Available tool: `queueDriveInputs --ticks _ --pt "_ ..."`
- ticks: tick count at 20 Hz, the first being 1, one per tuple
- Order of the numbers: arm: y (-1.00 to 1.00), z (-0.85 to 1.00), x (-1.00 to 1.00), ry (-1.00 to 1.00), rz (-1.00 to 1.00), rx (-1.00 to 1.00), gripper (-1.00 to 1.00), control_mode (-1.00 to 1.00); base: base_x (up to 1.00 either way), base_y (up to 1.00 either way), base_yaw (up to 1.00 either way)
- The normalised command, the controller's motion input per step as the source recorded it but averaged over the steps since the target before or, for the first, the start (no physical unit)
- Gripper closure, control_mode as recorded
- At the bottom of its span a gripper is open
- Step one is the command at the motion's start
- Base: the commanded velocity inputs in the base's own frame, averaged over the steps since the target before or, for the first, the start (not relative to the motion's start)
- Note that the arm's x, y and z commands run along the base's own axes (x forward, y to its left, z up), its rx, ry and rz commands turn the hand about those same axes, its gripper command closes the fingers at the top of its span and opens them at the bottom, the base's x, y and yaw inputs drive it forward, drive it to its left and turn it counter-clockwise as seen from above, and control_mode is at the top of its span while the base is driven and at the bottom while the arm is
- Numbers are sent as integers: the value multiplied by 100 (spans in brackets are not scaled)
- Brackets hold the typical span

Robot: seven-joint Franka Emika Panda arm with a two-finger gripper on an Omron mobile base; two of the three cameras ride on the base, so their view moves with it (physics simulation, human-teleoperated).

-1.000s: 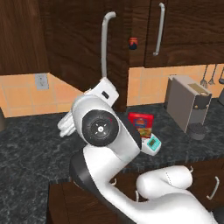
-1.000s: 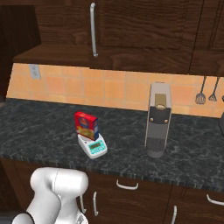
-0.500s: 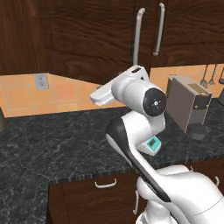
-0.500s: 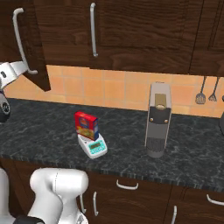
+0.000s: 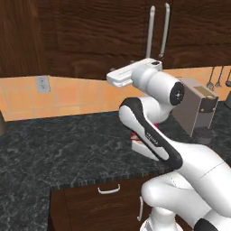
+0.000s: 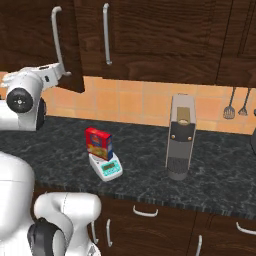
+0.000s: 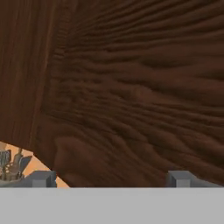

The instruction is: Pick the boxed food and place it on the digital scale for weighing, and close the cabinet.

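Already the red-fronted boxed food (image 6: 98, 143) stands upright on the flat white-grey digital scale (image 6: 106, 167) on the speckled dark stone worktop (image 6: 145, 176). Up high, the tool (image 7: 109, 178) faces the grained dark-brown wood of the cabinet (image 7: 131, 87) door — tips spread wide, gripping nothing — near its long grey bar handle (image 6: 56, 40).

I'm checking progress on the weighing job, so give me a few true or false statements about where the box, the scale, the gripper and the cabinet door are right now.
1. The boxed food stands on the digital scale. True.
2. The gripper is shut on the box. False: it is open, facing the cabinet door.
3. The coffee machine lies tipped over. False: it stands upright.
4. Utensils hang on the wall right of the coffee machine. True.
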Motion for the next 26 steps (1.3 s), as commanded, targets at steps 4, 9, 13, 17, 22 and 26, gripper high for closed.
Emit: queueDriveInputs --ticks 4,9,13,17,22,26 --pt "0 0 100 0 0 10 -100 -100 0 0 0" --pt "-3 0 100 0 0 10 -100 -100 0 0 0" --pt "-14 0 100 -4 0 11 -100 -100 0 0 0" --pt "-11 0 100 -4 0 9 -100 -100 0 0 0" --pt "-3 -1 100 0 0 7 -100 -100 0 0 0" --pt "-3 -5 74 -2 0 2 -100 -100 0 0 0"
